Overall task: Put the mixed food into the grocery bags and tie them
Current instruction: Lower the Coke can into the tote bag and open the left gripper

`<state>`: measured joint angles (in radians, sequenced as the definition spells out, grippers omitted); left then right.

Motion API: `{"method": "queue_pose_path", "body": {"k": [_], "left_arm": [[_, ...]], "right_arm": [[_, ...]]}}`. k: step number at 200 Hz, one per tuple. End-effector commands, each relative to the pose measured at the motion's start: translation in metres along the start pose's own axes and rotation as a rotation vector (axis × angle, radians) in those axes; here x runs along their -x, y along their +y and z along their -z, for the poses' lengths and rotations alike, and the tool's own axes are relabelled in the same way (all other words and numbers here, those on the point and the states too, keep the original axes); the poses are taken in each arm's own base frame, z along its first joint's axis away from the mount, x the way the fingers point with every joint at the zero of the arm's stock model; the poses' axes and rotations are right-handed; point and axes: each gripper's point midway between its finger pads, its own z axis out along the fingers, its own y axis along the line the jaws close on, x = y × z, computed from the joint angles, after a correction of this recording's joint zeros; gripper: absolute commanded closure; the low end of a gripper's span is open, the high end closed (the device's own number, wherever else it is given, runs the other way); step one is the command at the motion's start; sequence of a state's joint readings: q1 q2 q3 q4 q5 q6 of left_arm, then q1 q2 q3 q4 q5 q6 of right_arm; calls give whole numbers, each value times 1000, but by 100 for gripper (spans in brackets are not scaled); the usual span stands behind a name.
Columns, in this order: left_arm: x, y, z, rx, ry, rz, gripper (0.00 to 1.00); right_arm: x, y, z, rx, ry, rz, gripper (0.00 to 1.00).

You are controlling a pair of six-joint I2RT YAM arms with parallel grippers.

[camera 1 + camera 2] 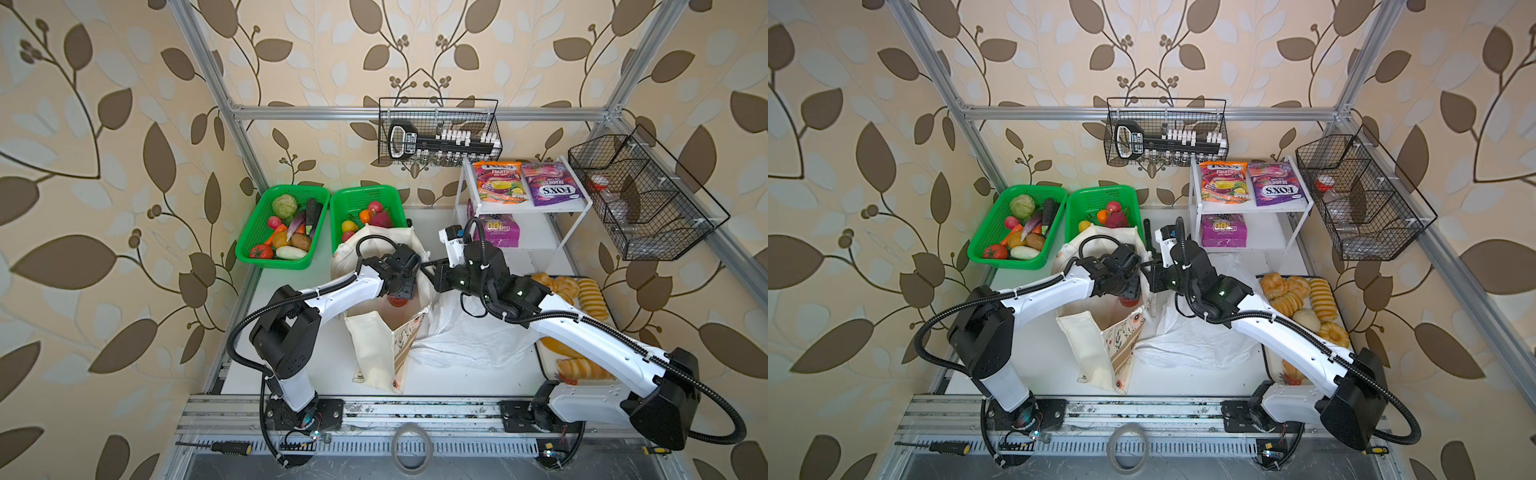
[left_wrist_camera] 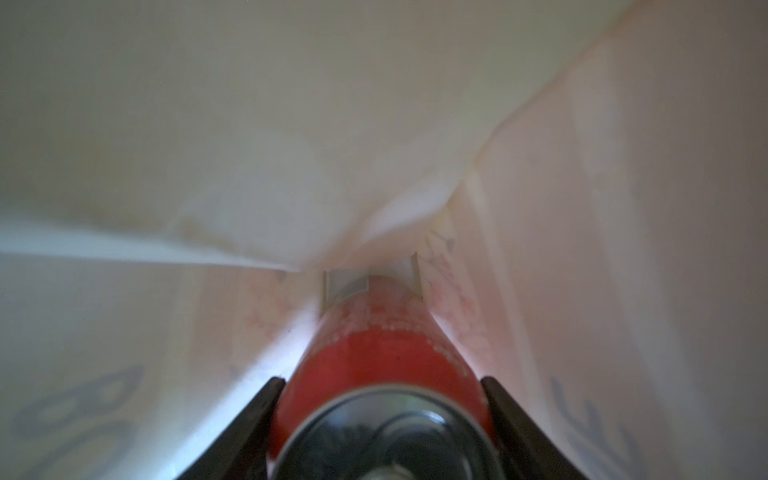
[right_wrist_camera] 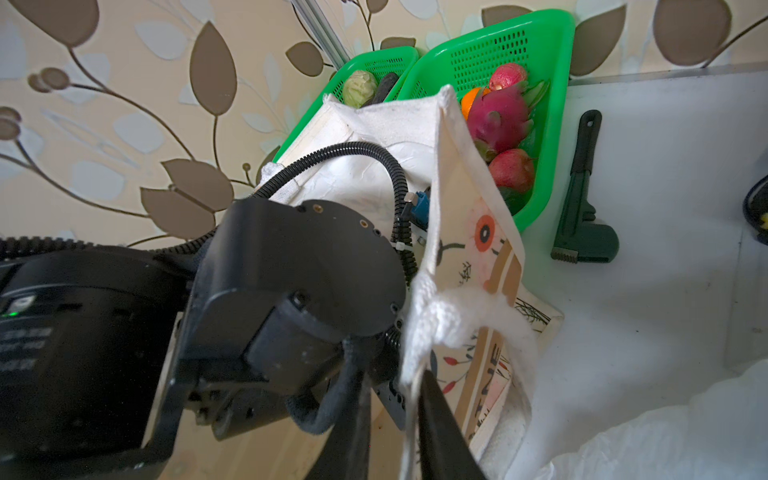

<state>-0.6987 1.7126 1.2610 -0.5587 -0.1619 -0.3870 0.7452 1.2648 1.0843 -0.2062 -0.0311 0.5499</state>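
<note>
At centre frame in both top views the can [image 1: 397, 302] stands inside the open tote [image 1: 374, 345], between the jaws of the left gripper [image 2: 382, 386], though I cannot tell whether they clamp it, while the right gripper [image 3: 390, 386], jaws narrow, pinches the tote's rim.

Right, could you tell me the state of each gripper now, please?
Left gripper: jaws flank the red soda can inside the cloth tote; gripping or loose, cannot tell.
Right gripper: tote rim between its jaws; clamped or not, cannot tell.
</note>
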Motion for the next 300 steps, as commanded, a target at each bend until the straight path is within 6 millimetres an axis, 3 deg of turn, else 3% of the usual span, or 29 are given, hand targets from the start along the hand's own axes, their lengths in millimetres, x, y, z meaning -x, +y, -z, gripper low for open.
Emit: {"method": "queue_pose_path", "body": {"k": [1,33,87,133,148,154,212,238,253,271,300], "left_arm": [[29,-14,26,-73,-65,8,22],[39,-20,51,-127,-108,-2,13],[50,-21,90,-169,-178,-16,3],[53,-26,120,-233,-210,-31,1],[55,-28,131,-255,-234,-35,1],[58,-26,148,-272,-271,-32,1],[63,-16,191,-294,-393,-42,1],[64,-12,208,-302,-434,-38,1],[63,-8,218,-304,-461,-33,1],[62,-3,233,-311,-503,-27,1],[57,6,251,-321,-575,-20,1]], "right_arm": [[-8,2,4,31,26,-7,75],[-7,5,8,83,37,-8,62],[-1,11,14,130,25,-11,52],[5,10,20,131,10,-17,42],[10,9,26,127,-8,-20,35],[12,9,28,127,-18,-20,33],[38,0,60,109,-119,-34,27],[51,-23,78,40,-195,-60,27],[55,-46,89,-24,-248,-101,28],[54,-82,102,-87,-306,-188,29],[51,-158,120,-137,-408,-428,30]]}}
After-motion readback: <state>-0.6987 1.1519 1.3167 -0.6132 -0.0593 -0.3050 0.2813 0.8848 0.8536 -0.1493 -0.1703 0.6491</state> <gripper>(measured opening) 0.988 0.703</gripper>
